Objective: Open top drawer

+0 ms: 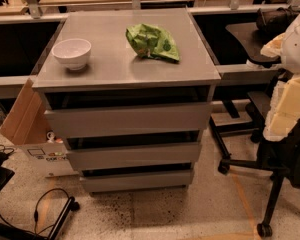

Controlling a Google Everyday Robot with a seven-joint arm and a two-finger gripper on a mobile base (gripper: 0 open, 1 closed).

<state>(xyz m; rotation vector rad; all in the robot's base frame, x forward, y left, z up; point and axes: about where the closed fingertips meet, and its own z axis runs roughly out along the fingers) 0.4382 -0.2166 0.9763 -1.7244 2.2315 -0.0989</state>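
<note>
The top drawer (127, 119) is the widest and tallest of three flat grey fronts on a grey cabinet in the middle of the camera view. A dark gap runs between it and the cabinet top (115, 66). It sits pushed in, and its inside is hidden. My gripper (286, 109) shows as pale cream and white parts at the right edge. It hangs well to the right of the drawer, higher than it, and touches nothing on the cabinet.
A white bowl (71, 53) and a crumpled green bag (152, 42) lie on the cabinet top. Two shorter drawer fronts (132, 155) sit below. A black office chair (275, 159) stands right, a cardboard box (32, 129) left, and cables (45, 209) run on the floor.
</note>
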